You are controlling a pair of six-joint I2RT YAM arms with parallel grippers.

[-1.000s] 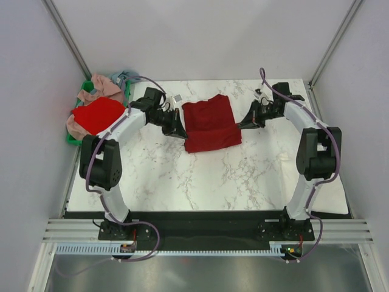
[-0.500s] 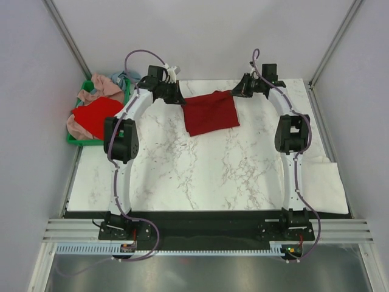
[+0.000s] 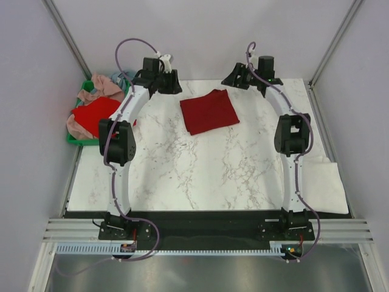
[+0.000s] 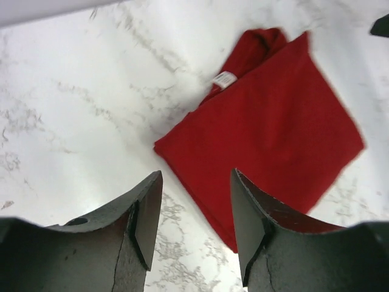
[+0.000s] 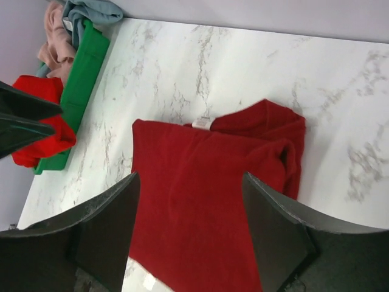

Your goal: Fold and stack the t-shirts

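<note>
Item: dark red t-shirt (image 3: 209, 111), folded, flat on tabletop (image 3: 200, 176), lying between left pincer (image 3: 171, 82) and right pincer (image 3: 235, 77), below both. Both pincers wide, empty. Handling, judged: light, limp cloth, likely to sag and slip open; pinch a folded edge near corners.

Left arm (image 3: 130, 108), right arm (image 3: 281, 102) stretched far forward; both jaws apart.

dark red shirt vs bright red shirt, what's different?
The dark red shirt is folded into a flat rough square; the bright red shirt drapes loosely. The dark one sits on the table; the bright one sits in the green crate. Both are plain red cloth.
</note>
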